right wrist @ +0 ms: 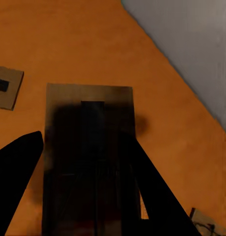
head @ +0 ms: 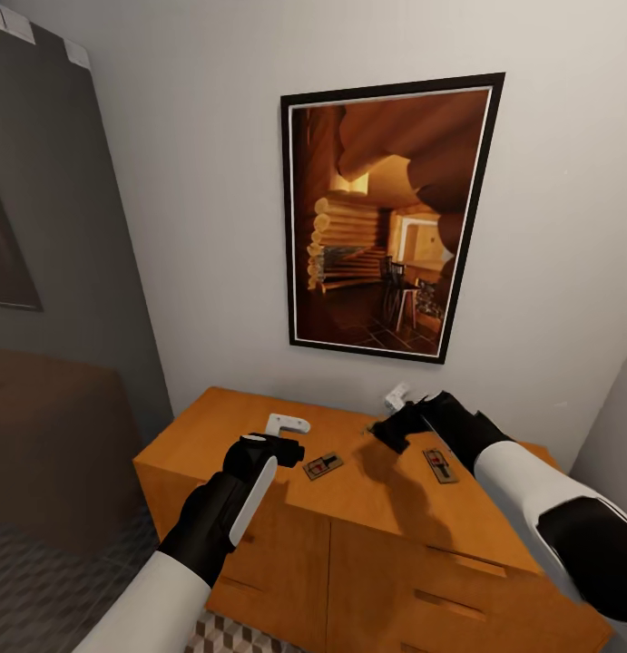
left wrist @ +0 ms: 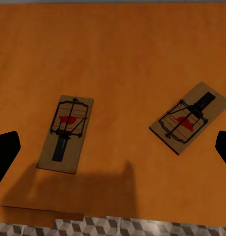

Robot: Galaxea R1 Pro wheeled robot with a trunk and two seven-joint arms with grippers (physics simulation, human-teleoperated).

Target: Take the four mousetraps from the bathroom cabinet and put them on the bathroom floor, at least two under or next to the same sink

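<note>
Two arms are reaching over the cabinet: our left gripper is hovering wide above two mousetraps, our right gripper is straddling another.

Both arms: glossy white shells on the forearms, black segments at wrist and elbow. Left pincer has a black body with a white side panel and white bracket. Right pincer is black, with a white bracket and tapered matte fingers.
</note>
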